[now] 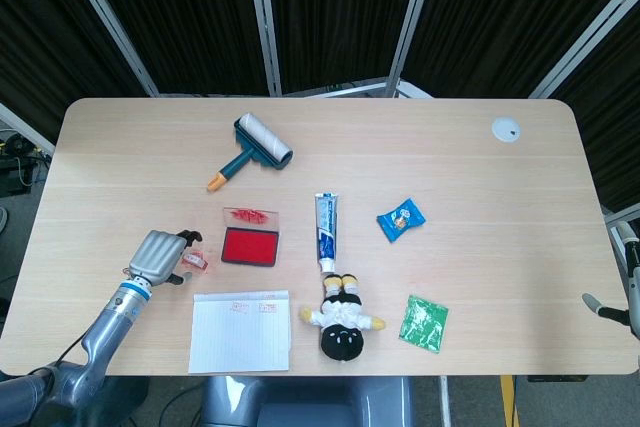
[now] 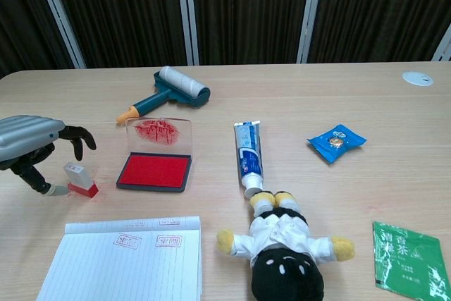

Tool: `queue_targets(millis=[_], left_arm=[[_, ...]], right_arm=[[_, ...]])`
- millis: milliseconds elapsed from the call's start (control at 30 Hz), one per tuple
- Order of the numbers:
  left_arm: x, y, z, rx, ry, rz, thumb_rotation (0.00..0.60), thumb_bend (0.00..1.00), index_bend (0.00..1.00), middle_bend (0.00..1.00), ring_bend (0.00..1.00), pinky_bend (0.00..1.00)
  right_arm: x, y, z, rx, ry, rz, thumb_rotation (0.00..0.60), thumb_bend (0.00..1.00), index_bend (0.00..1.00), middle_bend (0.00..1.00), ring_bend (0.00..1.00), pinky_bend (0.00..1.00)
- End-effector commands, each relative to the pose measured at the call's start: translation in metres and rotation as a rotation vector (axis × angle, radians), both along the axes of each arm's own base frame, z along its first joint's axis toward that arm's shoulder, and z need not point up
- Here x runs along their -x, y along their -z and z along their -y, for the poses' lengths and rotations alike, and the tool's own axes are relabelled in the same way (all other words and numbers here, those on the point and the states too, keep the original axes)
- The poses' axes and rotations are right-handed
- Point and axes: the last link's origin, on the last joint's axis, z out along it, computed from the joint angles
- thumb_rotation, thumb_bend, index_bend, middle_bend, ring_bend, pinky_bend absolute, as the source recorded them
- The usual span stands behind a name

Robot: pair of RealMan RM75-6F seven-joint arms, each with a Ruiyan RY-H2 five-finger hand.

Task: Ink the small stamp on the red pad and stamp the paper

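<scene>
Near the front-left edge of the pale wooden surface I see my left hand released, fingers spread apart and arched over the small white-topped stamp with a red base; one fingertip seems to lie right by its side, though I cannot tell if it touches. The stamp stands upright on the surface, just beside the open red ink pad in its black tray, with the lined white notepad nearby, toward me. Two red impressions show on the top of that paper. My right hand barely shows at the far edge in the head view, and I cannot tell how its fingers lie.

I judge the stamp to be light, rigid plastic, easy to tip because it is narrow. I would pinch it by the white upper block, from two opposite sides, keeping clear of the red base, which is likely wet with ink and slippery.
</scene>
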Motion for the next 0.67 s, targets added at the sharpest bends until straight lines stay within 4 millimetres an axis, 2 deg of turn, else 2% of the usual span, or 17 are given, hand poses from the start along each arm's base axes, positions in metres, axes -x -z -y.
queue_targets(millis=[33,167,300,400,433,467,567,600,667], left_arm=[[-0.002,-0.011,0.002,-0.037,0.007,0.016,0.6,0.09,0.18,0.28,0.79,0.85],[-0.005,-0.036,0.01,-0.108,0.023,0.048,0.6,0.05,0.16,0.23,0.77,0.84],[-0.009,-0.07,0.025,-0.213,0.039,0.103,0.6,0.01,0.15,0.19,0.71,0.79],[-0.011,-0.096,0.042,-0.306,0.044,0.158,0.6,0.0,0.15,0.15,0.59,0.67],[-0.012,-0.102,0.046,-0.327,0.038,0.177,0.6,0.0,0.15,0.13,0.52,0.59],[-0.01,-0.114,0.054,-0.37,0.03,0.198,0.6,0.0,0.15,0.1,0.43,0.47],[-0.007,-0.131,0.073,-0.417,0.006,0.216,0.6,0.0,0.1,0.01,0.15,0.13],[-0.006,-0.135,0.077,-0.423,-0.008,0.219,0.6,0.0,0.07,0.0,0.09,0.05],[-0.003,-0.143,0.088,-0.437,-0.035,0.217,0.6,0.0,0.04,0.0,0.03,0.0]], right_arm=[[-0.001,0.0,-0.001,0.0,-0.005,0.003,0.6,0.0,0.0,0.0,0.0,0.0],[-0.004,-0.001,-0.003,0.0,-0.019,0.013,0.6,0.0,0.0,0.0,0.0,0.0],[-0.009,-0.004,-0.005,0.003,-0.038,0.027,0.6,0.0,0.0,0.0,0.0,0.0],[-0.012,-0.005,-0.007,0.004,-0.055,0.04,0.6,0.0,0.0,0.0,0.0,0.0],[-0.013,-0.006,-0.008,0.004,-0.061,0.043,0.6,0.0,0.0,0.0,0.0,0.0],[-0.016,-0.006,-0.008,0.005,-0.071,0.049,0.6,0.0,0.0,0.0,0.0,0.0],[-0.018,-0.008,-0.011,0.002,-0.087,0.057,0.6,0.0,0.0,0.0,0.0,0.0],[-0.019,-0.008,-0.011,0.0,-0.09,0.06,0.6,0.0,0.0,0.0,0.0,0.0],[-0.02,-0.008,-0.011,0.0,-0.096,0.063,0.6,0.0,0.0,0.0,0.0,0.0]])
